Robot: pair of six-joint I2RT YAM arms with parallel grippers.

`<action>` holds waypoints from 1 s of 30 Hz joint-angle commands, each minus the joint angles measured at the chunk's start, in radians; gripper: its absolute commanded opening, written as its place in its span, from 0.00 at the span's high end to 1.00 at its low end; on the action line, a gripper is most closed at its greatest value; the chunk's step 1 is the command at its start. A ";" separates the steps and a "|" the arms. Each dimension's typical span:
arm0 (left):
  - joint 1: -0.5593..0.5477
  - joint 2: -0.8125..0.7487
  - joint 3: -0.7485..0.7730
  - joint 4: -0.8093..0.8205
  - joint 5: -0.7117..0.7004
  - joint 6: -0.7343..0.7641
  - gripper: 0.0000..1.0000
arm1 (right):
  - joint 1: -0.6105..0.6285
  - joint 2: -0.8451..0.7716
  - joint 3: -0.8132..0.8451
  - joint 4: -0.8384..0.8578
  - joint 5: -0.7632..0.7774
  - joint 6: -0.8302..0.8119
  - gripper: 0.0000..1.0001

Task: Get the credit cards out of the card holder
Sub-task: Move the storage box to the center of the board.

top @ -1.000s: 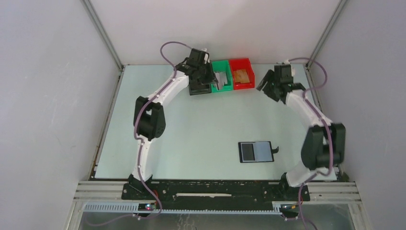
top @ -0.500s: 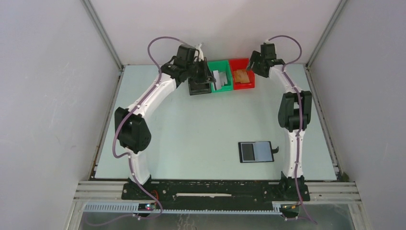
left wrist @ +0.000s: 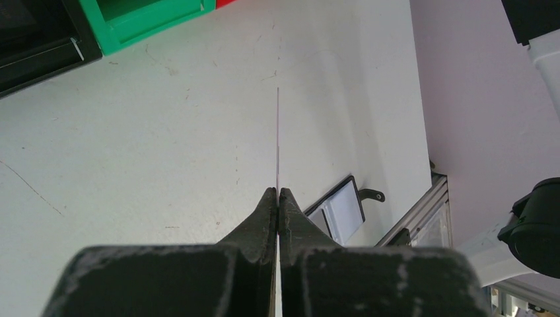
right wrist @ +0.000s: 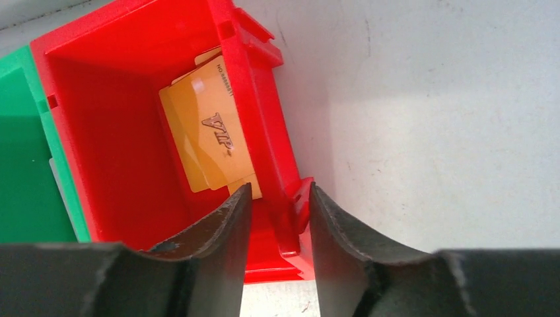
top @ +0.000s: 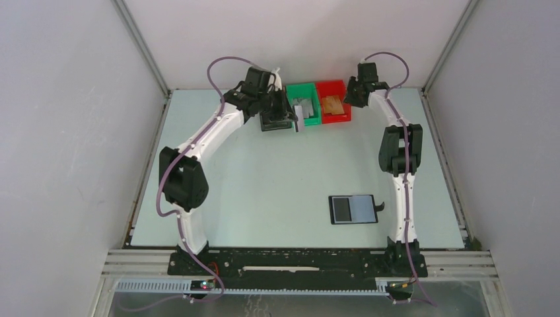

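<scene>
Colour inventory
Red bin; green bin; orange-gold card, dark "VIP" lettering; black card holder, grey panel.

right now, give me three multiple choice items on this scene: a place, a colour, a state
1. Where do the orange cards lie? A) blue bin B) red bin C) a drawer
2. Which colour is the bin between the black bin and the red one? A) yellow B) white C) green
3. How is the left pincer? A) shut on a thin card B) wide open C) out of view
Keys: B, the right wrist view shows them within red walls; C, the green bin sits mid-row; A, it pinches a card seen edge-on.
</scene>
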 commanded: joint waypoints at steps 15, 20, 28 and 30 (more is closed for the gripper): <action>0.003 -0.045 -0.003 0.012 0.050 0.019 1.00 | 0.039 -0.049 -0.025 -0.032 0.011 -0.086 0.84; 0.007 -0.045 0.004 0.011 0.055 -0.006 1.00 | 0.043 -0.127 -0.140 0.013 -0.017 -0.099 1.00; 0.009 -0.032 0.020 -0.020 0.025 -0.008 1.00 | 0.052 -0.275 -0.362 0.063 -0.044 -0.131 1.00; 0.009 -0.022 0.031 -0.050 0.006 0.002 1.00 | 0.056 -0.314 -0.429 0.087 -0.064 -0.141 1.00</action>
